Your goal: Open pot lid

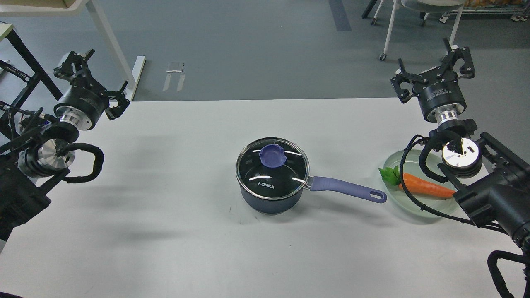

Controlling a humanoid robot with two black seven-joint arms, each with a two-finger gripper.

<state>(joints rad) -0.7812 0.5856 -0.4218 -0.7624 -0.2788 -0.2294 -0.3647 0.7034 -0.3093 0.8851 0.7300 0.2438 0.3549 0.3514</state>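
Observation:
The dark navy pot [269, 198] stands in the middle of the white table [165, 231], its purple-blue handle [348, 189] pointing right. The clear glass lid [285, 171] rests flat on the pot, with its purple-blue knob [271, 156] at the centre. My left gripper [92, 80] hovers at the table's far left edge, well away from the pot, fingers spread and empty. Over the far right edge my right gripper [434, 66] is likewise open and holds nothing.
A pale green plate [408, 207] with a carrot [426, 186] lies just right of the handle's end, partly under my right arm. Beyond the table's far edge are the grey floor, a white table leg [116, 54] and a wheeled stand [387, 37].

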